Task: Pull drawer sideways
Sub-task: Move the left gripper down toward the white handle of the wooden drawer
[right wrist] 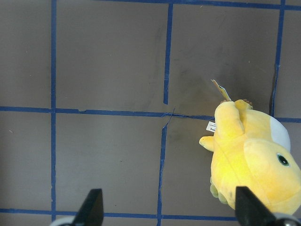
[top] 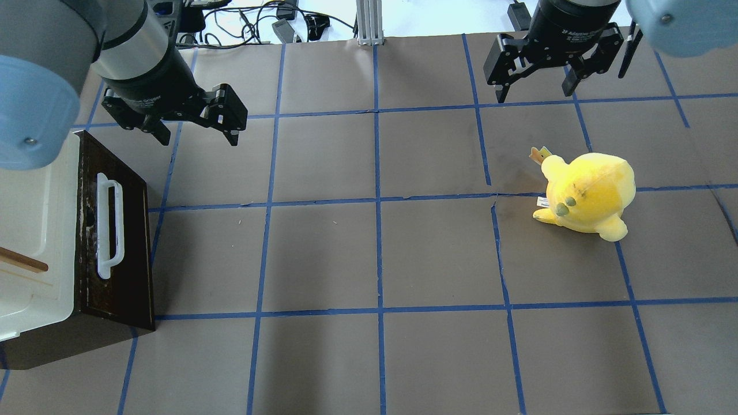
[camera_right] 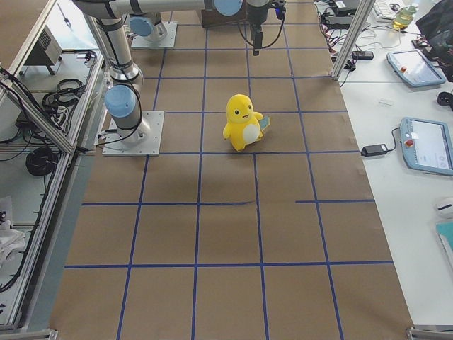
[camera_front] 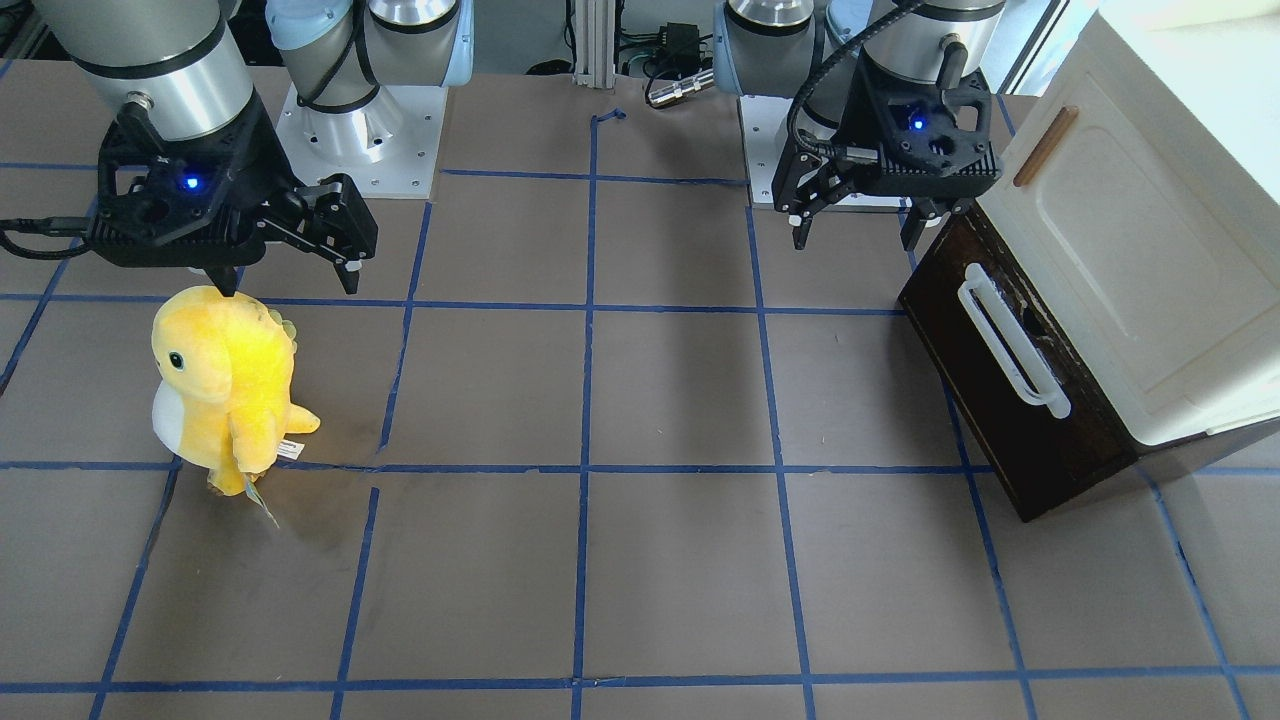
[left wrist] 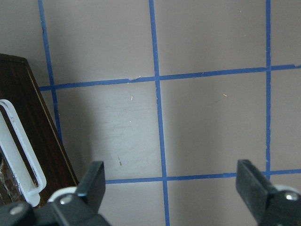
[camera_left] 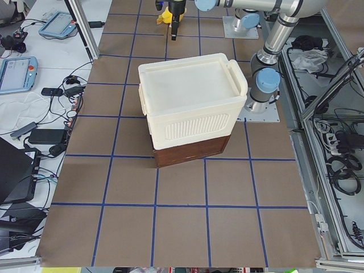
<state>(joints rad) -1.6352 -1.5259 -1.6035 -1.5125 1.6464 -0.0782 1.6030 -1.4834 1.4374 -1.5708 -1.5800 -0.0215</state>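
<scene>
The dark brown drawer (camera_front: 1020,430) with its long white bar handle (camera_front: 1012,340) sits under a cream-white cabinet (camera_front: 1130,250) at the table's left end. None of its pale inside shows. It also shows in the overhead view (top: 130,242) and the left wrist view (left wrist: 33,136). My left gripper (camera_front: 857,235) is open and empty. It hovers above the table beside the drawer's far corner (top: 199,135), clear of the handle (top: 109,225). My right gripper (camera_front: 290,280) is open and empty, above the table on the far side (top: 533,92).
A yellow plush toy (top: 588,193) stands on the table below my right gripper; it also shows in the right wrist view (right wrist: 254,160). The cabinet door carries a small wooden handle (camera_front: 1045,145). The brown tabletop (top: 375,259) is marked with a blue tape grid.
</scene>
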